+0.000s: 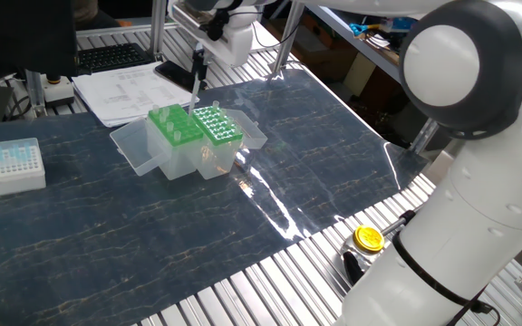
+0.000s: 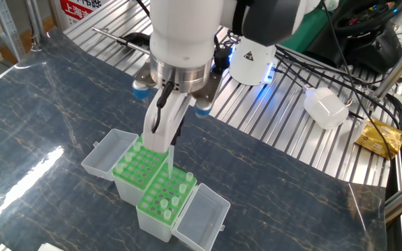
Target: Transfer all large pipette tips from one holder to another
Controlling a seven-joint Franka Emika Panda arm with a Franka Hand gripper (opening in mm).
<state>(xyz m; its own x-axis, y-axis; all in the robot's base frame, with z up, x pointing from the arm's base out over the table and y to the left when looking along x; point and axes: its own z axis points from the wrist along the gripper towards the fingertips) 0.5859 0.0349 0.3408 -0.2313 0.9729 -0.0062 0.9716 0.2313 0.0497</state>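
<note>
My gripper (image 2: 167, 143) clamped on one large tip (image 2: 169, 162), above racks' (image 2: 160, 194) shared edge; several tips left.

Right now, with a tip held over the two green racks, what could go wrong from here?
1. The gripper pinches one large pipette tip only near its top; a small tilt could make its point miss a hole in the green rack and jam on the grid.
2. The tip hangs close above the tips standing in the neighbouring rack; a low sideways move might knock them.
3. The racks look unfixed; pressing down off-centre could shift them.
</note>
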